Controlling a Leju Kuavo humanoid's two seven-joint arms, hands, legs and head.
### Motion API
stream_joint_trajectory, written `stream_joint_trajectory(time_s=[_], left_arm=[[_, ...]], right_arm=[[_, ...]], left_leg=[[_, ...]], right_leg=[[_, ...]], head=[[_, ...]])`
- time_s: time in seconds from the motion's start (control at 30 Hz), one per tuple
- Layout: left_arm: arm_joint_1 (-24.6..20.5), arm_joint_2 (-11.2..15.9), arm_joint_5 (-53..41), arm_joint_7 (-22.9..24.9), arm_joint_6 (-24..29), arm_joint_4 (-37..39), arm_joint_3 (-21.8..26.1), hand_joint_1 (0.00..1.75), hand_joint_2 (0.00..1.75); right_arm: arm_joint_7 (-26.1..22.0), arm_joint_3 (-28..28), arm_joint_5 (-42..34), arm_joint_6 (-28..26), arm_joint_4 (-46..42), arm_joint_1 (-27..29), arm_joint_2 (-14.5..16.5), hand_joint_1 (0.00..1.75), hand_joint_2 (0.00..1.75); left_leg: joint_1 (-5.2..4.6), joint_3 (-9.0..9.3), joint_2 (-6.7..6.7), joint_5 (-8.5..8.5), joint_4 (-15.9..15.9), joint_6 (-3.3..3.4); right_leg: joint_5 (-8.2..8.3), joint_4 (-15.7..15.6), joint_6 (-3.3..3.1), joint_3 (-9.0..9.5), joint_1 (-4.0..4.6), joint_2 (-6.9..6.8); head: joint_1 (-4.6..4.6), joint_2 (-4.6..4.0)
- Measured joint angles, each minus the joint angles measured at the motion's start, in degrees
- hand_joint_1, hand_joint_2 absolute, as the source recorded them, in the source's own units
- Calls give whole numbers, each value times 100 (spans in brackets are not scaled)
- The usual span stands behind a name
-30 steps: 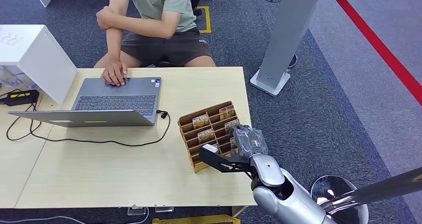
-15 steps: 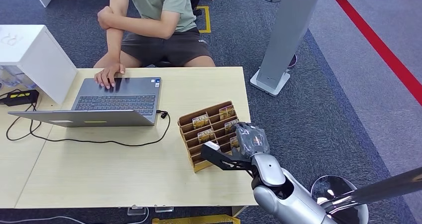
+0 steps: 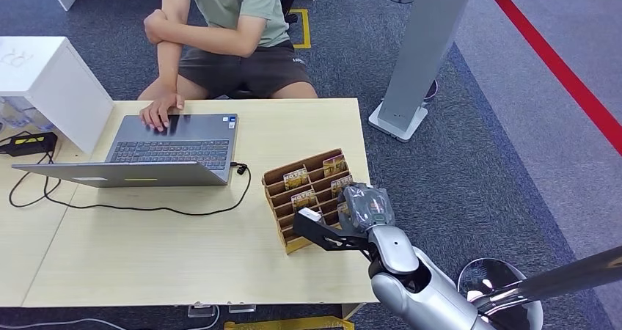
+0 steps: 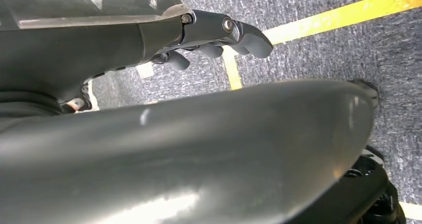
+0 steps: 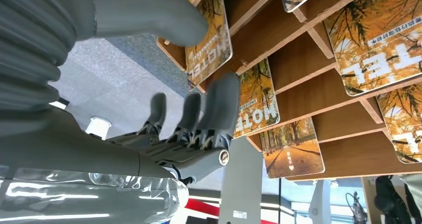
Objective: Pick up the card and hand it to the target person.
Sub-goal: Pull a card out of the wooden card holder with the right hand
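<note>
Table (image 3: 183,257), light wood, fills lower left of head view. Laptop (image 3: 172,148) upper left, a person's hand (image 3: 161,111) resting on it. Wooden card rack (image 3: 308,198) at centre, near table's right edge, cards in slots. Right hand (image 3: 364,205) at rack's right side. In wrist view: thumb (image 5: 144,17) and fingers apart near the edge of a card (image 5: 209,50), card not pinched, still seated in rack. Card print reads "HOTEL", autumn trees. Left hand (image 4: 214,35): fingers curled, nothing in it.
</note>
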Motion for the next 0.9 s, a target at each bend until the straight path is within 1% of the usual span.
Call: stream_joint_trajectory(time_s=[0.4, 0.5, 0.57, 0.73, 0.8, 0.9], left_arm=[[0, 0, -161, -55, -74, 0, 0, 0, 0], [0, 0, -176, -66, -74, 0, 0, 0, 0], [0, 0, -179, -70, -74, 0, 0, 0, 0], [0, 0, -182, -81, -75, 0, 0, 0, 0], [0, 0, -182, -85, -76, 0, 0, 0, 0], [0, 0, -182, -85, -76, 0, 0, 0, 0]], right_arm=[[54, -3, -52, 4, 41, 23, -27, 67, 175], [66, -5, -67, 4, 40, 36, -42, 72, 175], [79, -7, -79, 4, 39, 45, -46, 84, 175], [104, -20, -94, 4, 39, 58, -64, 123, 175], [104, -23, -96, 4, 39, 60, -67, 129, 175], [104, -24, -96, 5, 39, 60, -68, 129, 175]], left_leg=[[0, 1, 0, 0, 0, 0], [0, 1, 1, 0, 0, 0], [0, 1, 1, 0, 0, 0], [0, 2, 1, 0, 0, 0], [0, 2, 1, 0, 0, 0], [0, 2, 1, 0, 0, 0]], right_leg=[[0, 0, 0, -1, 0, 0], [0, 0, 0, -1, 0, 0], [0, 0, 0, -1, 0, 0], [0, 0, 0, -1, 0, 0], [0, 0, 0, -1, 0, 0], [0, 0, 0, -1, 0, 0]], head=[[-2, 0], [-2, 0], [-1, 0], [1, 0], [2, 0], [2, 0]])
